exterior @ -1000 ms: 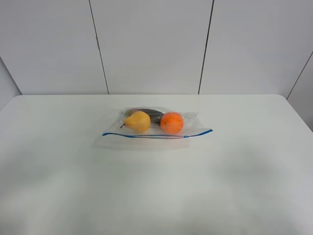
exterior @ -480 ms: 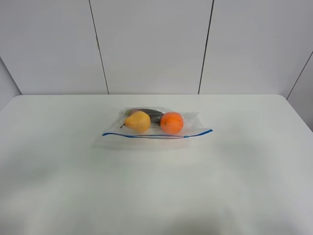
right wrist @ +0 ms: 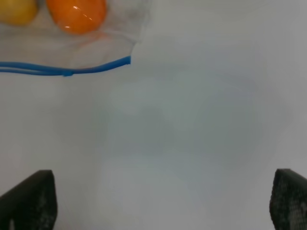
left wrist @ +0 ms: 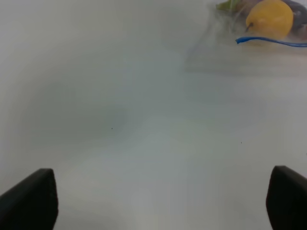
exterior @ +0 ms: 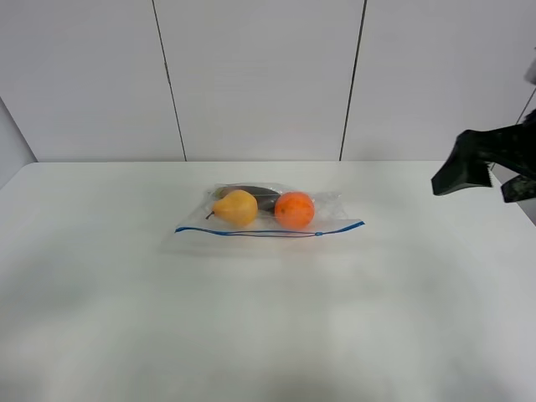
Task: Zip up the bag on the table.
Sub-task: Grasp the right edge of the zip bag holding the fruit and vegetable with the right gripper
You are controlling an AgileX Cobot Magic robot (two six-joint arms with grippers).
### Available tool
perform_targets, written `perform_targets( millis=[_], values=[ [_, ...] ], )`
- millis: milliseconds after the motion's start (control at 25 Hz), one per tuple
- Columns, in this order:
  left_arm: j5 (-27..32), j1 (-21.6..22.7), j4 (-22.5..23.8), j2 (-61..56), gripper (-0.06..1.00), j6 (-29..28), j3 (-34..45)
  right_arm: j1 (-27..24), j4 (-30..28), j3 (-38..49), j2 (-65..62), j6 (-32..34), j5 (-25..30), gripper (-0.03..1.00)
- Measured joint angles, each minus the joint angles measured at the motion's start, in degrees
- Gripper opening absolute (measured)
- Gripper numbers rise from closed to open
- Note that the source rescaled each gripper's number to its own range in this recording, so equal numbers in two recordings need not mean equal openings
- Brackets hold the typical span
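The clear bag [exterior: 251, 224] lies flat on the white table [exterior: 268, 335], a little behind its middle. Through the plastic show a yellow pear [exterior: 237, 207], an orange [exterior: 294, 209] and a dark item [exterior: 255, 193]. Its blue zipper strip [exterior: 268, 233] runs along the near edge. My right gripper [exterior: 490, 176] hangs open at the right edge, well away from the bag. In the right wrist view, the right gripper [right wrist: 159, 201] is empty, with the strip's end [right wrist: 123, 61] beyond it. My left gripper [left wrist: 158, 201] is open and empty, far from the bag's corner [left wrist: 242, 40].
A grey panelled wall [exterior: 260, 75] rises behind the table's far edge. The table's right rounded corner [exterior: 486, 167] is hidden behind the right gripper.
My right gripper has come into the exterior view at the right edge. The bag has not moved.
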Motion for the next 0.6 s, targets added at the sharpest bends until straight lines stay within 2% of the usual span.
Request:
perform_targets(
  millis=[200, 440, 600],
  values=[
    [0.0, 0.0, 0.0, 0.0, 1.00, 0.0, 0.0, 0.0, 5.2, -7.4, 16.7, -2.9, -0.5, 0.97],
    [0.0, 0.0, 0.0, 0.0, 1.00, 0.0, 0.0, 0.0, 19.1, -15.2, 32.4, -9.6, -0.1, 0.97],
    [0.0, 0.0, 0.0, 0.0, 1.00, 0.0, 0.0, -1.2, 27.9, -19.1, 40.3, -13.5, 3.2, 0.93]
  ],
)
